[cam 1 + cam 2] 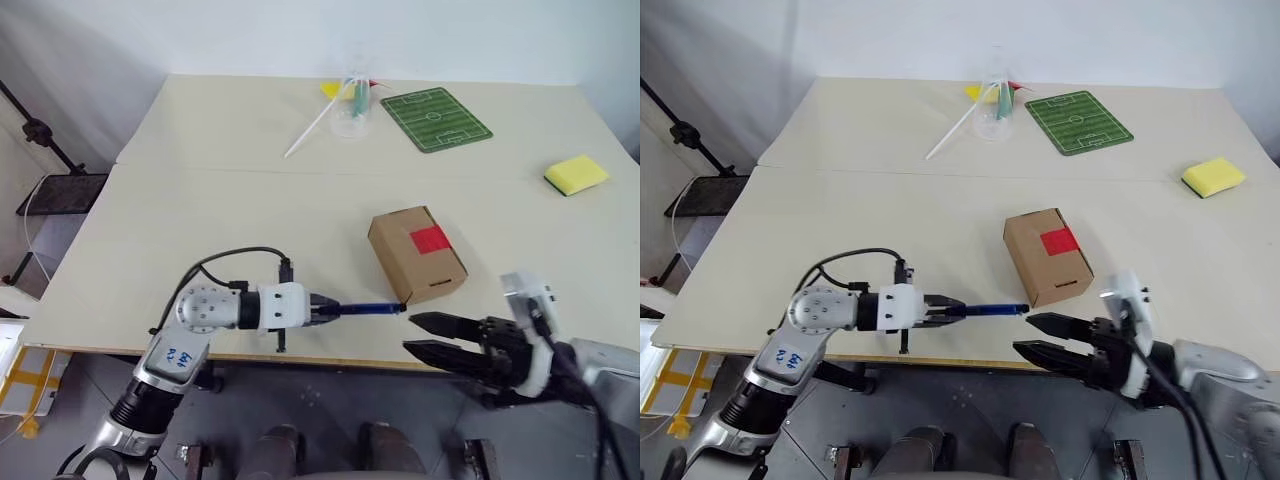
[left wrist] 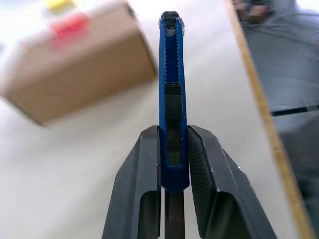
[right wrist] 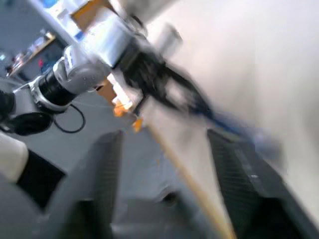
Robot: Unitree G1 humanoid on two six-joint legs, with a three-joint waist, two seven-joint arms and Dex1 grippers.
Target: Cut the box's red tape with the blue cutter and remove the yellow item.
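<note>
Cardboard box (image 1: 417, 254) sits closed on the pale bench (image 1: 230, 210), a little in from the near edge, with the red tape (image 1: 428, 239) as a small square patch on its top face and a tab slot showing on the end that faces the robot. What is inside cannot be seen with the flaps shut. The left end effector (image 1: 322, 312) is clamped on the blue cutter (image 1: 368, 309), its two black fingers (image 2: 144, 189) pressed against either side of the blue handle; the cutter lies about level, pointing toward the lower near corner of the box, its dark tip just beside that corner, and whether it touches cannot be told. The right end effector (image 1: 425, 335) hangs off the near edge of the bench, below and in front of the box, its fingers spread apart with nothing between them. At the far side stands a clear plastic cup (image 1: 352, 108) holding a few coloured pieces, with a long white stick (image 1: 308, 131) leaning out of it onto the bench, and a green mat printed as a football pitch (image 1: 437, 119) just beside it. A yellow sponge (image 1: 576, 174) lies near the right edge, well apart from the box. Wide bare bench surrounds the box to the left and behind.
</note>
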